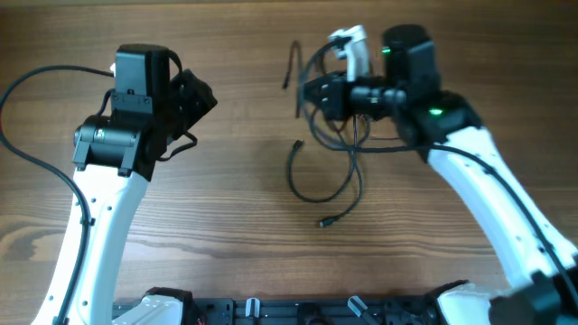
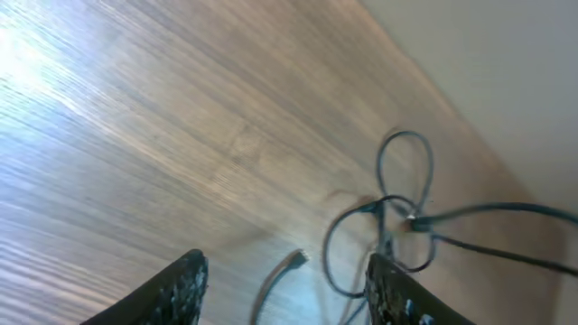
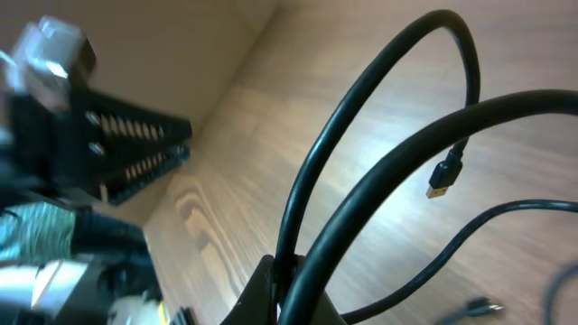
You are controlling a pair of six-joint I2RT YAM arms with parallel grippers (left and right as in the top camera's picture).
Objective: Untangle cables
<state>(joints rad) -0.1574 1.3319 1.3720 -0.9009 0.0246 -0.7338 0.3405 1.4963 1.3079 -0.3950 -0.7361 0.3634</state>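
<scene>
The cables (image 1: 327,185) are thin black cords lying in loose loops at the table's middle, with one plug (image 1: 321,223) at the near end. Strands rise from the loops to my right gripper (image 1: 312,90), which is shut on them. In the right wrist view two black strands arch up out of the shut right gripper (image 3: 302,282), and a small plug (image 3: 442,181) hangs from one. My left gripper (image 1: 200,97) hovers to the left, apart from the cables. It is open (image 2: 287,262) with nothing between its fingers, and beyond it lie a loose cable end (image 2: 287,264) and crossed loops (image 2: 397,212).
The wooden table (image 1: 235,226) stretches between the two arms. A thick black wire (image 1: 27,90) fixed to the left arm curves across the far left. A black rail (image 1: 298,311) runs along the near edge. The left arm (image 3: 99,153) shows in the right wrist view.
</scene>
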